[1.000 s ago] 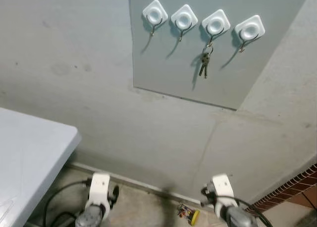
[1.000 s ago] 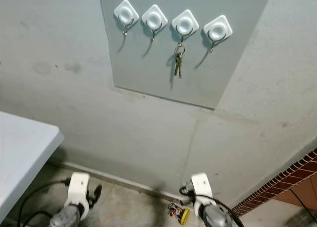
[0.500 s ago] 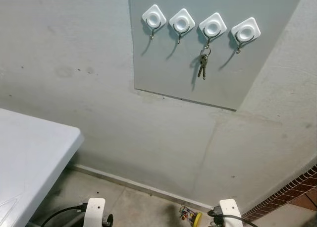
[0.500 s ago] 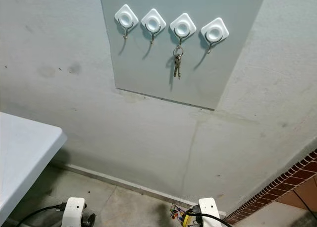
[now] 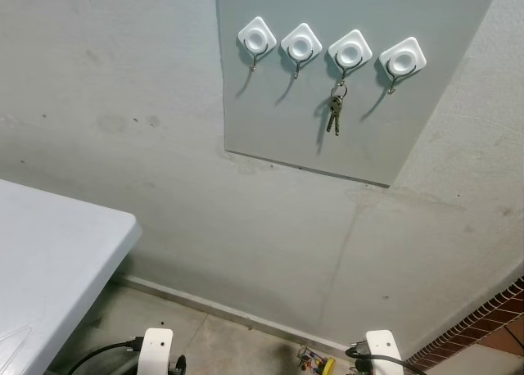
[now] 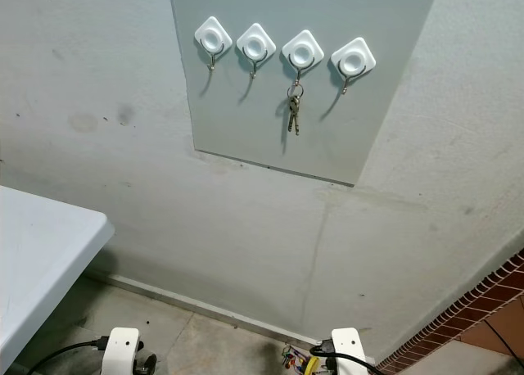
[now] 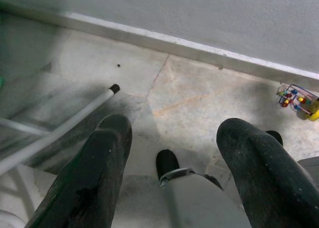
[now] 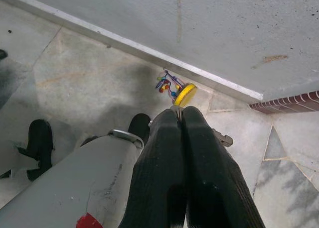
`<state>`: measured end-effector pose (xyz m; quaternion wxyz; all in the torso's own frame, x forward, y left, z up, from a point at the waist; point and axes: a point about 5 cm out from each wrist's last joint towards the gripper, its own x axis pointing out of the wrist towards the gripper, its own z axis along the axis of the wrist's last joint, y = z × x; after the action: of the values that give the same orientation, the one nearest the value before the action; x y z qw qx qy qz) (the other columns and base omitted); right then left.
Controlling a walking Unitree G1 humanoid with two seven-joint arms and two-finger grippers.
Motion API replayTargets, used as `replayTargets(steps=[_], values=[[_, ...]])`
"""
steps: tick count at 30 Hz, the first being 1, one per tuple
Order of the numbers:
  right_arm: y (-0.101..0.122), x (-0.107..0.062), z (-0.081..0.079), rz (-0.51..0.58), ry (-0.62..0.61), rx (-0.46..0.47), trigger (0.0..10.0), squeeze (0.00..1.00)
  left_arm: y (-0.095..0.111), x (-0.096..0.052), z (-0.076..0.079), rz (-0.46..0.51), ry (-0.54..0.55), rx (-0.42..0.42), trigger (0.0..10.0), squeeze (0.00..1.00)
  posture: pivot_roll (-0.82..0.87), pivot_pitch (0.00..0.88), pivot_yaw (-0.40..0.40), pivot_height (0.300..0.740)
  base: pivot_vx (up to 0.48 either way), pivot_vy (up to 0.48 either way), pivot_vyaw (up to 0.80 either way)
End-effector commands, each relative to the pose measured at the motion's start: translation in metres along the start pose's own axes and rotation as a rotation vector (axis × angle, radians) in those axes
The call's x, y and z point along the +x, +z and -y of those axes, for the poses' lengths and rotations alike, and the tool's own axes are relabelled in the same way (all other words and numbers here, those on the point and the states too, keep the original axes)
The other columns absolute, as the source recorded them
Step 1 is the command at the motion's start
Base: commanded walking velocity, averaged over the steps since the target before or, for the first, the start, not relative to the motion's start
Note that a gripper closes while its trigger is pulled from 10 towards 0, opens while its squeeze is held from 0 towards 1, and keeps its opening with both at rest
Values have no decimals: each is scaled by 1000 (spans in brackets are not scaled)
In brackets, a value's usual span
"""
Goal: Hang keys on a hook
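Already hung: keys [image 5: 334,113] on the third hook from the left [image 5: 350,51], task not yet complete, both arms lowered near the floor, left gripper [image 7: 182,163] spread wide and empty, right gripper [image 8: 182,138] pressed together on keys still to be hung.

A grey concrete wall [image 5: 123,146] carries a smoother grey panel [image 5: 270,121]; a white table [image 5: 49,260] juts in from the robot's left, its rounded corner near the wall; a pale skirting strip [image 7: 189,44] runs where the wall meets the stone floor [image 7: 199,98]; a small colourful toy with a yellow wheel [image 8: 175,89] lies on the floor just beside that strip; red brickwork [image 6: 483,301] shows at the far right; a white table leg with a black foot [image 7: 75,121] slants across the tiles.
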<state>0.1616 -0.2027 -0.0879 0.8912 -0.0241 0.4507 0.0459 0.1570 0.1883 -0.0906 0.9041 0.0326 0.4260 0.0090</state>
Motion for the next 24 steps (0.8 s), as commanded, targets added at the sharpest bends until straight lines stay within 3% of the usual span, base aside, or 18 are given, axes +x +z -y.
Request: replayTargets(steps=[1, 24], values=[[-1, 0, 0, -6, -3, 7, 10000, 0, 2, 0, -3, 7, 3, 6, 10000, 0, -73, 0, -19, 740, 0, 0, 0], [-2, -1, 1, -15, -2, -5, 10000, 0, 2, 1, -2, 8, 0, 8, 10000, 0, -71, 0, -21, 740, 0, 0, 0]])
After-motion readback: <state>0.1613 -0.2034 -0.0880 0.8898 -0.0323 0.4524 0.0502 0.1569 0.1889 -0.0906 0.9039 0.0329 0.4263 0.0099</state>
